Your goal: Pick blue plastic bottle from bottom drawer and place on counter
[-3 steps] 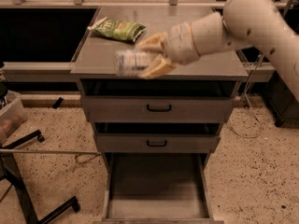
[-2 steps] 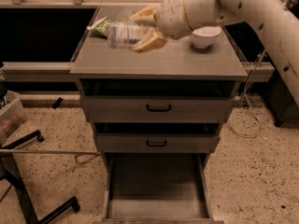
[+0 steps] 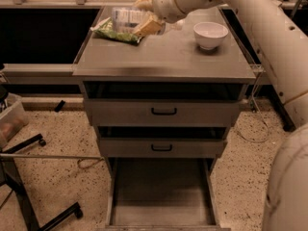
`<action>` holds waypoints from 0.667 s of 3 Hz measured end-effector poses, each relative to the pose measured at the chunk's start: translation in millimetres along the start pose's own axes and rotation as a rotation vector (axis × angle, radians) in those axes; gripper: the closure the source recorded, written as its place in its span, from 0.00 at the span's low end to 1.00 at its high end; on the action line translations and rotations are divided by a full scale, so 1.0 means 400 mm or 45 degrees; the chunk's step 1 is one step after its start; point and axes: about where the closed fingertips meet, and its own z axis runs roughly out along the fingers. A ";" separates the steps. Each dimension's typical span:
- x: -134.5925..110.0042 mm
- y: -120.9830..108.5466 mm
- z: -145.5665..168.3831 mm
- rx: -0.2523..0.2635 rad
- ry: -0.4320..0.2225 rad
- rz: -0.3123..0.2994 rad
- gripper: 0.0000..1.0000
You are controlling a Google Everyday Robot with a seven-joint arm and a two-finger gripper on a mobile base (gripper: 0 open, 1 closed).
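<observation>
The gripper (image 3: 140, 14) clamps the blue plastic bottle (image 3: 124, 17) between its fingers, above the counter (image 3: 168, 57). Just beneath it lies the green snack bag (image 3: 111, 32), white bowl (image 3: 210, 34) to its right, bottom drawer (image 3: 161, 196) open below.

The tool (image 3: 144, 14), tan matt fingers (image 3: 148, 28) on a smooth off-white arm (image 3: 250, 13), clasps a clear plastic bottle (image 3: 124, 17) above the matt grey metal worktop (image 3: 163, 57). Just beneath it lies a crinkled green bag (image 3: 111, 33); to its right, a glossy white bowl (image 3: 210, 33). Far below, the open drawer (image 3: 161, 191) is dull bare metal.
</observation>
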 end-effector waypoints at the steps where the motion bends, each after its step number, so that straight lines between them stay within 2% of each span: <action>1: 0.075 -0.003 0.055 -0.039 0.086 0.083 1.00; 2: 0.128 0.015 0.101 -0.104 0.155 0.126 1.00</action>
